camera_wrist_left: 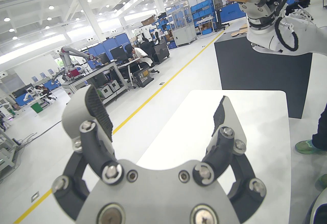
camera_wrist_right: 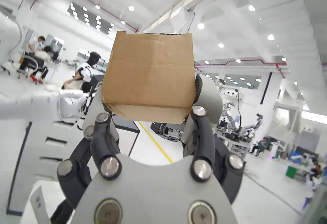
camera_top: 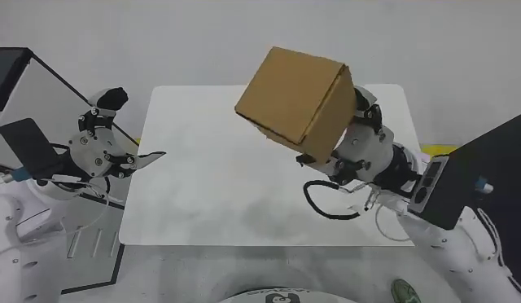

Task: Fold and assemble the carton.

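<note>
Now the right tool (camera_wrist_right: 150,98) clamps the carton (camera_top: 297,99) at one end, holding it tilted above the worktop (camera_top: 228,197) — light, stiff board, I'd say, best gripped across its folded edges — while the left tool (camera_wrist_left: 157,101) hangs wide open, empty.

Carton (camera_top: 297,99), above table (camera_top: 212,205) at 1 o'clock: underside hidden in top view; partly cropped in left wrist view; right gripper (camera_wrist_right: 149,99): fingertips partly behind carton.
</note>
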Robot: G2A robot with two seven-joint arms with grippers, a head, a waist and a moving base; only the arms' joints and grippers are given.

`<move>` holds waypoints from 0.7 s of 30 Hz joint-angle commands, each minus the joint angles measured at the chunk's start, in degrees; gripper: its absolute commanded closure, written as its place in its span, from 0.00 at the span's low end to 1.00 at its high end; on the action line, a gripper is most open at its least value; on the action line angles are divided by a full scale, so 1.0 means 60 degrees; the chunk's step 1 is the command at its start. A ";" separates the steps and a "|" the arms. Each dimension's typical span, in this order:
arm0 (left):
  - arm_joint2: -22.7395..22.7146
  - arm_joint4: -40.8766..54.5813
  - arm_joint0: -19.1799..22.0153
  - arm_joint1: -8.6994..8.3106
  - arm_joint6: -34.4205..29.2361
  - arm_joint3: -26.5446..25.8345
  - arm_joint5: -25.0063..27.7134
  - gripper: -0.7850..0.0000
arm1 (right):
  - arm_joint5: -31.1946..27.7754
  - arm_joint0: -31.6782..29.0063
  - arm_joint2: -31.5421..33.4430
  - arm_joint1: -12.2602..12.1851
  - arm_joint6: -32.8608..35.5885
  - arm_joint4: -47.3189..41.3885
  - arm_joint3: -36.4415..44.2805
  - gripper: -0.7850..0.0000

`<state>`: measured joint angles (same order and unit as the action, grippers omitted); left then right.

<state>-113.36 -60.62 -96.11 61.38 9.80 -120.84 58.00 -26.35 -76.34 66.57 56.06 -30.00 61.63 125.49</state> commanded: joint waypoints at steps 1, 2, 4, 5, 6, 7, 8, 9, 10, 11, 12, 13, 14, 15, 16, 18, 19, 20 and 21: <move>0.0000 0.0000 0.0000 0.0000 0.0000 0.0000 0.0000 0.00 | -0.0187 -0.0116 -0.0141 0.0029 0.0235 -0.0885 -0.0034 1.00; 0.0000 0.0000 0.0000 0.0000 0.0000 0.0000 0.0000 0.00 | -0.0339 -0.0167 -0.0210 0.0049 0.0427 -0.1402 -0.0034 1.00; 0.0000 0.0000 0.0000 0.0000 0.0000 0.0000 0.0000 0.00 | -0.0475 -0.0321 -0.0420 0.0096 0.0614 -0.2459 -0.0022 1.00; 0.0000 0.0000 0.0000 0.0000 0.0000 0.0000 0.0000 0.00 | -0.0566 -0.0327 -0.0468 0.0098 0.0731 -0.2592 -0.0014 1.00; 0.0000 0.0000 0.0000 0.0000 0.0000 0.0000 0.0000 0.00 | -0.0566 -0.0327 -0.0468 0.0098 0.0731 -0.2592 -0.0014 1.00; 0.0000 0.0000 0.0000 0.0000 0.0000 0.0000 0.0000 0.00 | -0.0566 -0.0327 -0.0468 0.0098 0.0731 -0.2592 -0.0014 1.00; 0.0000 0.0000 0.0000 0.0000 0.0000 0.0000 0.0000 0.00 | -0.0566 -0.0327 -0.0468 0.0098 0.0731 -0.2592 -0.0014 1.00; 0.0000 0.0000 0.0000 0.0000 0.0000 0.0000 0.0000 0.00 | -0.0566 -0.0327 -0.0468 0.0098 0.0731 -0.2592 -0.0014 1.00; 0.0000 0.0000 0.0000 0.0000 0.0000 0.0000 0.0000 0.00 | -0.0566 -0.0327 -0.0468 0.0098 0.0731 -0.2592 -0.0014 1.00; 0.0000 0.0000 0.0000 0.0000 0.0000 0.0000 0.0000 0.00 | -0.0566 -0.0327 -0.0468 0.0098 0.0731 -0.2592 -0.0014 1.00; 0.0000 0.0000 0.0000 0.0000 0.0000 0.0000 0.0000 0.00 | -0.0566 -0.0327 -0.0468 0.0098 0.0731 -0.2592 -0.0014 1.00; 0.0000 0.0000 0.0000 0.0000 0.0000 0.0000 0.0000 0.00 | -0.0561 -0.0452 -0.0601 0.0131 0.0490 -0.3086 0.0034 1.00; 0.0000 0.0000 0.0000 0.0000 0.0000 0.0000 0.0000 0.00 | -0.0529 -0.0615 -0.0821 0.0185 0.0253 -0.3862 0.0036 1.00; 0.0000 0.0000 0.0000 0.0000 0.0000 0.0000 0.0000 0.00 | -0.0473 -0.0706 -0.1003 0.0217 0.0418 -0.4430 0.0011 1.00; 0.0000 0.0000 0.0000 0.0000 0.0000 0.0000 0.0000 0.00 | -0.0448 -0.0749 -0.1129 0.0248 0.0537 -0.4948 0.0038 1.00; 0.0000 0.0000 0.0000 0.0000 0.0000 0.0000 0.0000 0.00 | -0.0356 -0.0848 -0.1383 0.0321 0.0644 -0.6108 0.0108 1.00; 0.0000 0.0000 0.0000 0.0000 0.0000 0.0000 0.0000 0.00 | -0.0322 -0.0902 -0.1510 0.0357 0.0679 -0.6578 0.0162 1.00; 0.0000 0.0000 0.0000 0.0000 0.0000 0.0000 0.0000 0.00 | -0.0345 -0.0942 -0.1661 0.0402 0.0752 -0.7155 0.0235 1.00; 0.0000 0.0000 0.0000 0.0000 0.0000 0.0000 0.0000 0.00 | -0.0305 -0.0960 -0.1722 0.0433 0.0787 -0.7450 0.0267 1.00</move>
<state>-113.36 -60.62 -96.11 61.38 9.80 -120.84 58.00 -28.34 -81.98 56.74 58.46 -25.50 20.38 126.84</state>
